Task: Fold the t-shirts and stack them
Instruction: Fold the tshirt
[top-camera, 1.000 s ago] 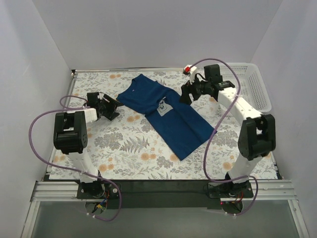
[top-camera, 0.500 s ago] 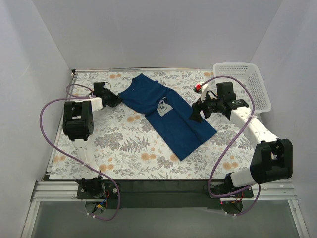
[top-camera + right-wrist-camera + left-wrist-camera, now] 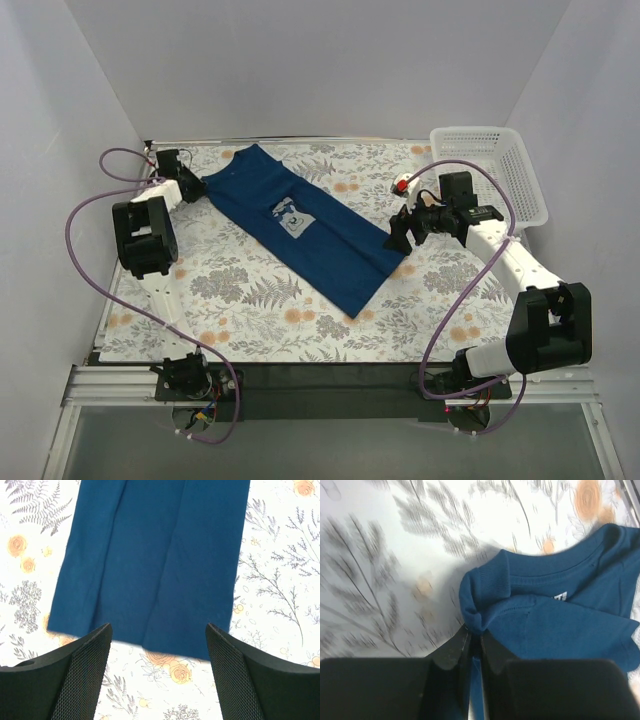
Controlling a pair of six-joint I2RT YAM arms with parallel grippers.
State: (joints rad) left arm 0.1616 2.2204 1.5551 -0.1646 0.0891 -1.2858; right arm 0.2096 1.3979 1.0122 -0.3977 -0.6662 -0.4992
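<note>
A navy t-shirt (image 3: 300,232) lies folded lengthwise in a long strip, running from the far left toward the middle front, its pale square print (image 3: 291,218) facing up. My left gripper (image 3: 196,188) is at the far left and is shut on the shirt's collar end; the left wrist view shows the ribbed neck (image 3: 492,580) bunched between the closed fingers (image 3: 454,647). My right gripper (image 3: 397,232) is open and empty, just off the shirt's right hem edge. In the right wrist view the hem (image 3: 150,570) lies flat ahead of the wide-open fingers (image 3: 80,675).
A white lattice basket (image 3: 500,170) stands at the far right. The table is covered with a floral cloth (image 3: 250,300). A red and white object (image 3: 403,183) sits on the right arm's cable. White walls close in left, right and back.
My left gripper has pulled the shirt's collar end toward the far left corner, and the whole shirt slid left with it. My right gripper came down from the far side to the hem and is open.
</note>
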